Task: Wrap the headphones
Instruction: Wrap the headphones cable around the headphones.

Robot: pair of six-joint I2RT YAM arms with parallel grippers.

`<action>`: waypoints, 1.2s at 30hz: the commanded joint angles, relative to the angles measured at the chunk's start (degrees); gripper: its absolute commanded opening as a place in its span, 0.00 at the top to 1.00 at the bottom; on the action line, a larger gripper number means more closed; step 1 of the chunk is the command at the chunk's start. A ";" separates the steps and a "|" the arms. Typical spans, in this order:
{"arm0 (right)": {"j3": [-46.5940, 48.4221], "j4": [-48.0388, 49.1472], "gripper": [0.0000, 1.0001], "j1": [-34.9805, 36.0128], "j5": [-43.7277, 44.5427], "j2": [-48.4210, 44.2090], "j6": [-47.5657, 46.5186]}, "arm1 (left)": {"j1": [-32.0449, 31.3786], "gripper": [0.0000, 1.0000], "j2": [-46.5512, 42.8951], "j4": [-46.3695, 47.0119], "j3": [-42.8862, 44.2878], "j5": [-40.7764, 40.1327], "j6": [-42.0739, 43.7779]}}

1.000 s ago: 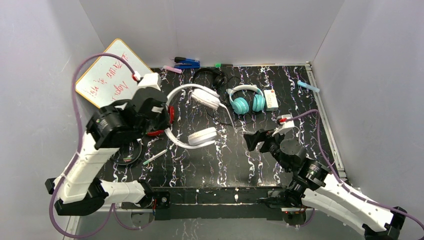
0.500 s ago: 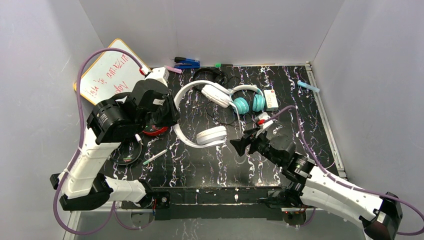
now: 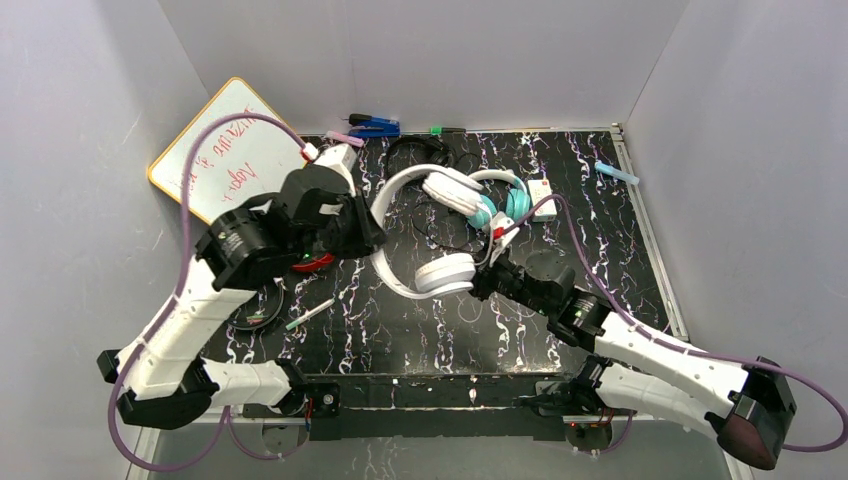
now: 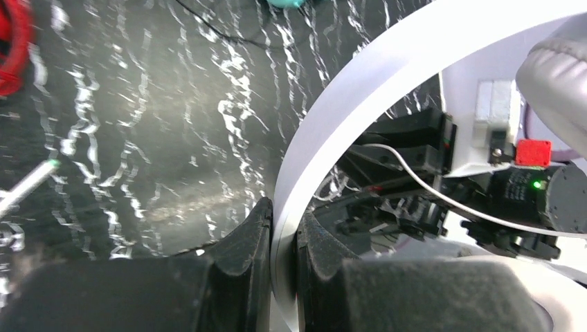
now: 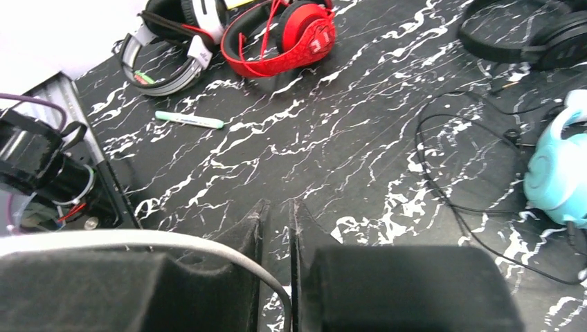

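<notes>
My left gripper (image 3: 375, 235) (image 4: 284, 221) is shut on the band (image 4: 360, 104) of the all-white headphones (image 3: 445, 272), holding them well above the black marbled table (image 3: 420, 330). My right gripper (image 3: 480, 283) (image 5: 277, 228) sits right beside their lower cup. Its jaws are drawn almost together with the thin white cord (image 5: 208, 243) running down between them. The teal headphones (image 3: 515, 200) (image 5: 557, 166) lie behind, partly covered by the white upper cup. The red headphones (image 5: 297, 38) and the white-and-black headphones (image 5: 176, 41) lie at the left. The small black headphones (image 3: 420, 148) are at the back.
A whiteboard (image 3: 215, 160) leans at the back left. A green-tipped pen (image 3: 310, 314) lies near the front left. A blue tool (image 3: 372, 125), a small white box (image 3: 543, 195) and a light blue marker (image 3: 615, 172) lie along the back. A loose black cord (image 5: 457, 159) curls beside the teal headphones.
The left arm carried the white headphones to the right. The right arm reached left to the lower cup, and its jaws closed from wide open to nearly together around the cord.
</notes>
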 commanded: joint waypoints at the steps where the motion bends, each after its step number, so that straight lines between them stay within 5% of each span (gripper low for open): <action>1: 1.14 6.87 0.78 -0.08 -4.26 1.50 3.73 | 0.10 1.00 -1.09 15.12 -6.84 12.28 -5.37; 7: 1.49 11.24 0.79 -0.05 -5.32 4.25 6.46 | 0.12 1.00 -0.25 23.97 -11.83 22.88 -8.27; 14: 2.02 15.03 0.79 -0.10 -9.83 9.22 12.75 | 0.11 1.00 -3.08 36.39 -19.96 24.31 -15.31; 20: 0.49 18.05 0.77 0.17 -14.81 11.78 19.14 | 0.07 1.00 -5.87 39.12 -22.36 10.49 -21.86; 26: -0.34 16.58 0.77 1.77 -16.70 12.45 22.32 | 0.19 1.00 -1.75 32.12 -14.26 -7.00 -25.30; 36: 0.14 10.73 0.88 11.46 -9.03 12.91 24.82 | 0.30 1.00 3.49 28.29 -8.91 -42.36 -20.35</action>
